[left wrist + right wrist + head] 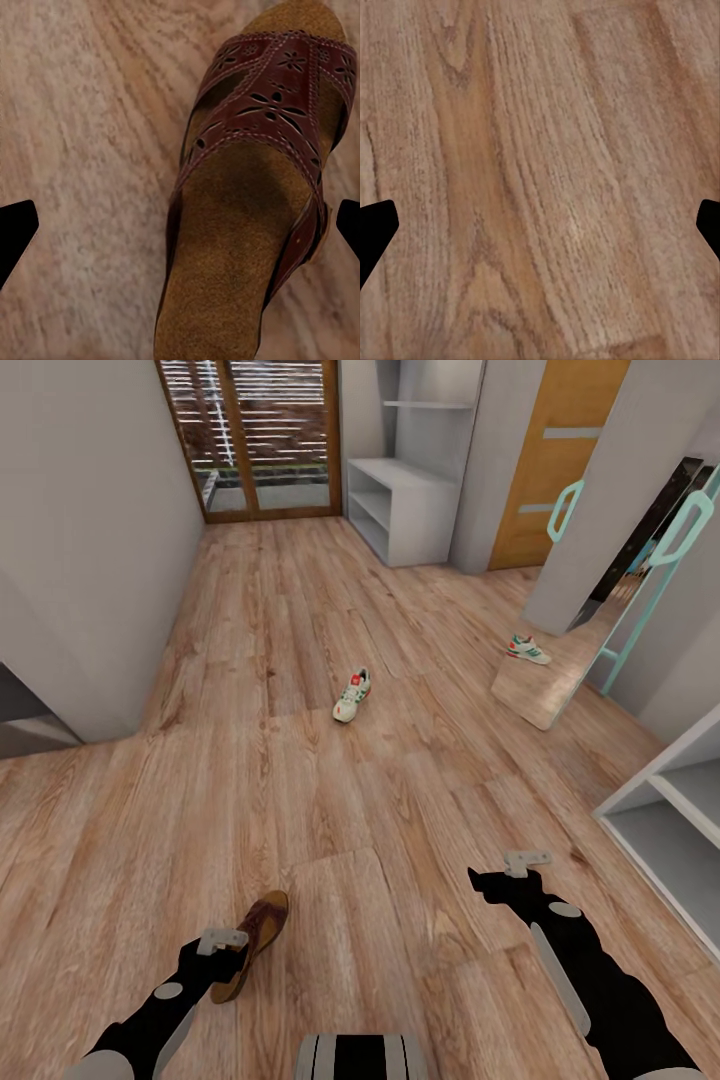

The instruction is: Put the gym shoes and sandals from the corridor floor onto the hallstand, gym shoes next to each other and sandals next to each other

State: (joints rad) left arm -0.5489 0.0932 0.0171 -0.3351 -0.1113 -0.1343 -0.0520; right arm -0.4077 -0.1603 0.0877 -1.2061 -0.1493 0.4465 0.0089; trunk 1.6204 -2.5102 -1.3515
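Hanging over a brown sandal (255, 942) on the floor (300, 780), our left pincer (180, 225) is spread wide. Our right pincer (540, 225) is spread too. We see a gym shoe (351, 695) farther off.

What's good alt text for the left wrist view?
A dark brown sandal with a cut-out patterned strap lies on the wood-plank floor, seen from above. The left gripper hangs open over it, with its dark fingers at either edge of the picture.
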